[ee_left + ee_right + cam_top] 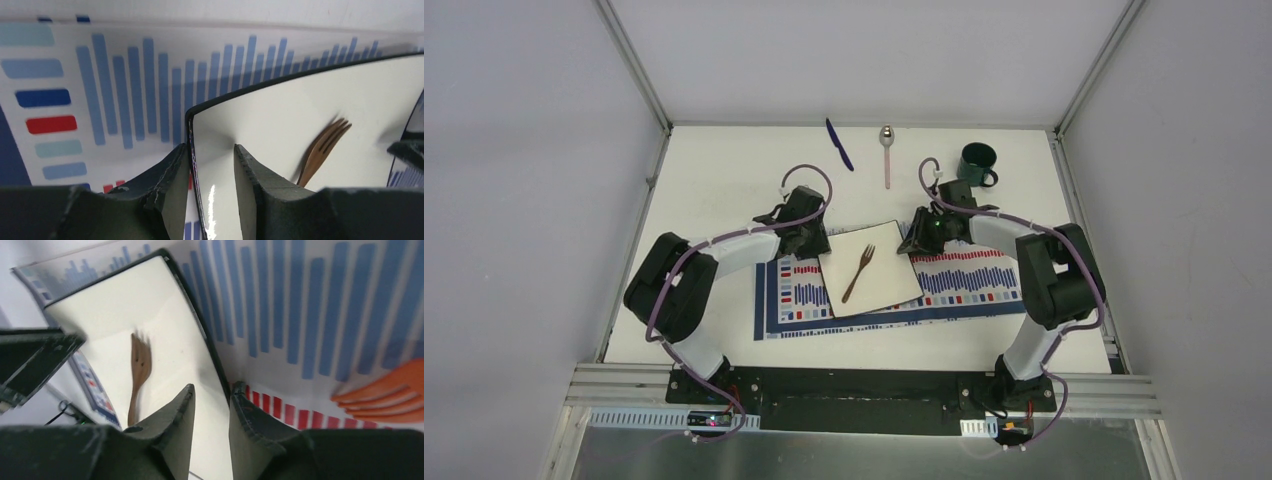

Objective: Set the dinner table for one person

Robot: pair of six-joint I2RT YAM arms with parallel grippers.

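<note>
Plate (891, 282) with fork (859, 272) sat on the mat (974, 282); left tool (210, 150) and right tool (214, 387) straddled its rim, released. Knife (839, 144), spoon (887, 150) and mug (976, 163) lay unplaced at the counter's (714, 180) far edge.

- My left arm (686, 272) is folded at the elbow and reaches forward and inward, wrist low.
- My left gripper (211, 150) angles downward, its jaws standing slightly apart.
- My right arm (1044, 265) mirrors that pose, reaching inward from its side.
- My right gripper (211, 388) likewise shows a narrow gap between its jaws.
</note>
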